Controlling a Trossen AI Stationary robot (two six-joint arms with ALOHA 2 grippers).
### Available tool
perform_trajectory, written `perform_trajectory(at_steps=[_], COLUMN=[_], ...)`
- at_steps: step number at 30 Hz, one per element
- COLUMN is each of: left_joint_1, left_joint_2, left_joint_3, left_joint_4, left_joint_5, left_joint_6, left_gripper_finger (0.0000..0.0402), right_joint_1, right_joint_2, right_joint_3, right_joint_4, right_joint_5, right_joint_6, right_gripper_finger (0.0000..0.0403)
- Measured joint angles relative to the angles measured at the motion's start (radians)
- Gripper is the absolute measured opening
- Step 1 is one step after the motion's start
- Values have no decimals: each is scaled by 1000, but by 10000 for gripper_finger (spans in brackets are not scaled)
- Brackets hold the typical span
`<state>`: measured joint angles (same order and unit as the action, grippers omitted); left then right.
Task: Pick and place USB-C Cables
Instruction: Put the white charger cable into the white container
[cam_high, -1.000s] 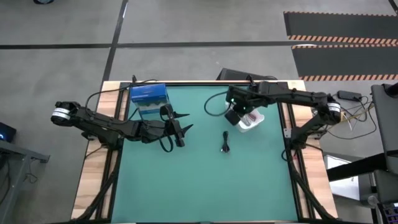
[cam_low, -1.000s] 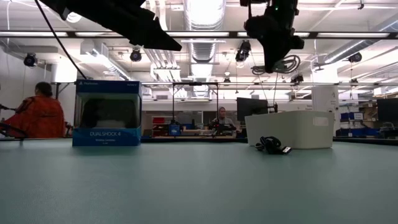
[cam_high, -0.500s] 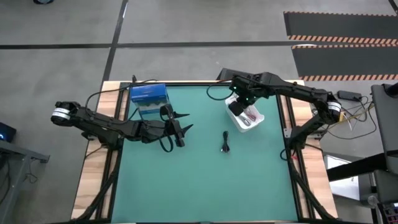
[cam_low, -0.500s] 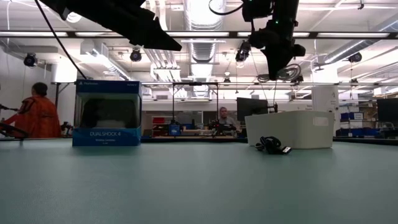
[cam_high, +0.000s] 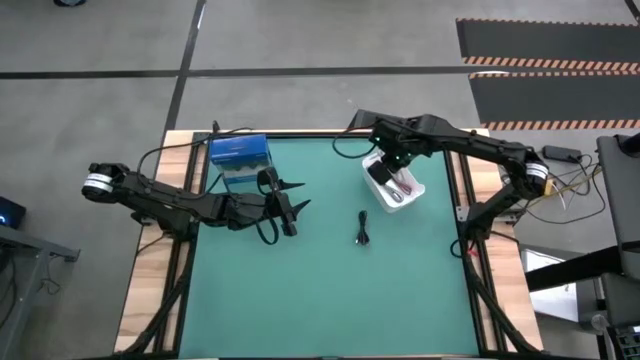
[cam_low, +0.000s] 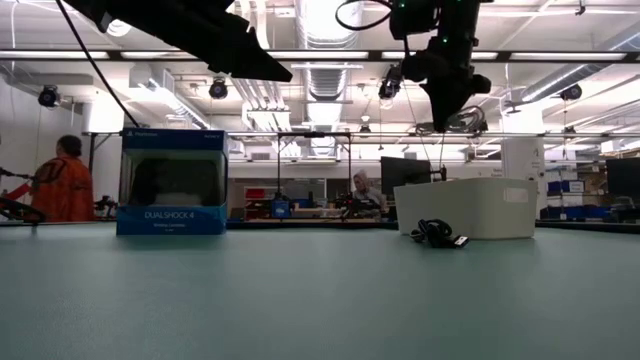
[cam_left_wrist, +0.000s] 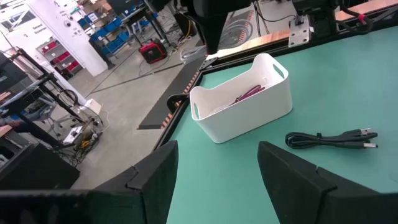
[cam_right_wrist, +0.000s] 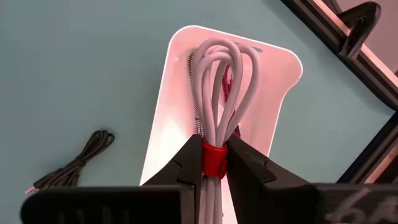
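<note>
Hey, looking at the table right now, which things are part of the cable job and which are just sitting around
Part of the job:
- white cable with red tie, clamped in the right gripper over the white bin
- red cable inside the bin
- black cable on the mat

Just sitting around:
- blue box
- left gripper, open, waiting beside the box

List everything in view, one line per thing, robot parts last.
White bin: one, white, right far part of the green table.
White cable with red tie: one, held above the bin.
Red cable: one, inside the bin.
Black cable: one, on the table beside the bin.
Blue box: one, far left of the table.
People: two, in the room behind, one in orange.
Left gripper: open, empty, above the table near the blue box.
Right gripper: shut on the white cable's red tie, over the bin.
</note>
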<state>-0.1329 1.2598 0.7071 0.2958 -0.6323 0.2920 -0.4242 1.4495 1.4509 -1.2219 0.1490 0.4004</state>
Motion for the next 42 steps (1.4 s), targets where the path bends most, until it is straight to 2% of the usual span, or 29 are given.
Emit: perform_trajectory(at_steps=[20,35,42], left_joint_1=[0,0,0], left_joint_2=[0,0,0], left_joint_3=[0,0,0], left_joint_4=[-9,-10,-11], left_joint_5=[0,0,0], left_joint_6=[0,0,0], left_gripper_finger=[206,206,206], right_joint_1=[-9,-35,-35], right_joint_2=[135,170,154], right_joint_3=[0,-6,-68], right_joint_4=[9,7,43], right_joint_5=[0,1,9], right_joint_6=[-62,-87,-79], right_gripper_finger=[43,43,43])
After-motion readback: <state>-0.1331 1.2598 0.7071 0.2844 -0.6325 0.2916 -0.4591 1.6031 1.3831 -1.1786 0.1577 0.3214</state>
